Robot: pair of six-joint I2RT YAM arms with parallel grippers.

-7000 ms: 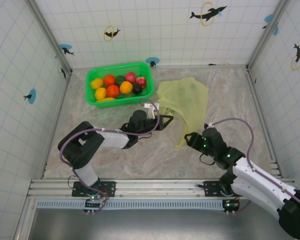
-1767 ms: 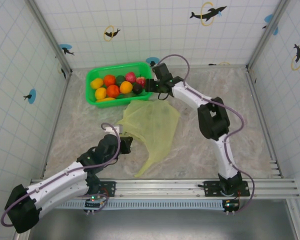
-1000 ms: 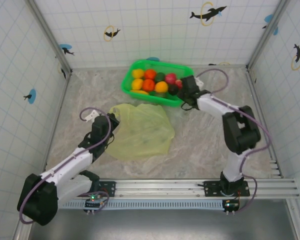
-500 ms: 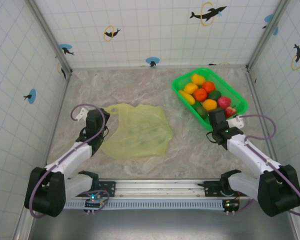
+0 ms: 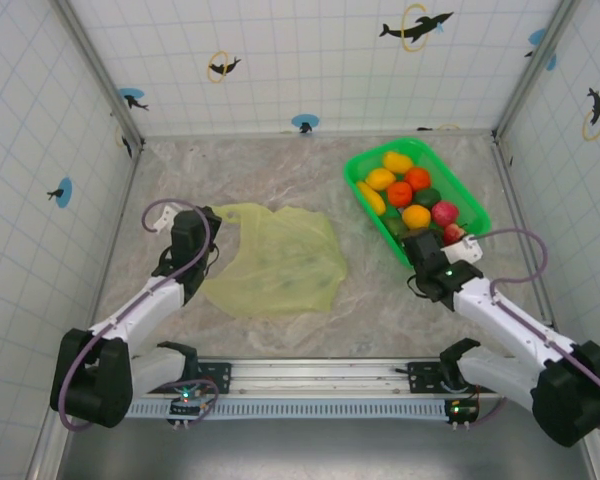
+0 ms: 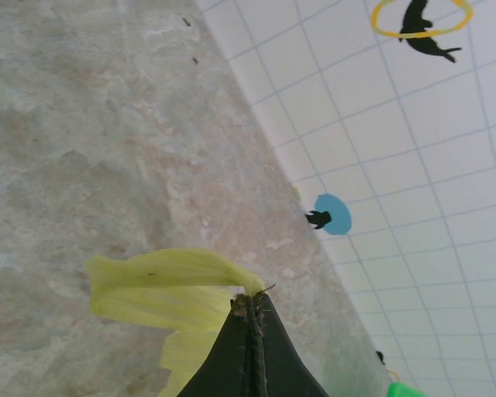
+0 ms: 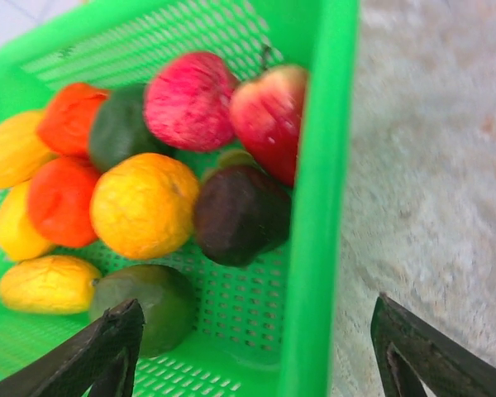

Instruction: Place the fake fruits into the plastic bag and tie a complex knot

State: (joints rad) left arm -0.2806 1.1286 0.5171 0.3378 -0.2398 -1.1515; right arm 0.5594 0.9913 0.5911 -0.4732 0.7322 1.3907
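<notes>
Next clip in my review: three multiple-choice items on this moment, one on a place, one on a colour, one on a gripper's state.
1. Where are the fake fruits? A) inside the plastic bag B) in the green tray C) loose beside the bag
2. What colour is the plastic bag? A) blue B) white C) pale yellow-green
3. The left gripper is: A) shut on the bag's edge B) open above the tray C) open, holding nothing
Key: 1 B, they fill the tray; 2 C, seen from above; 3 A, its fingers meet on yellow film.
</notes>
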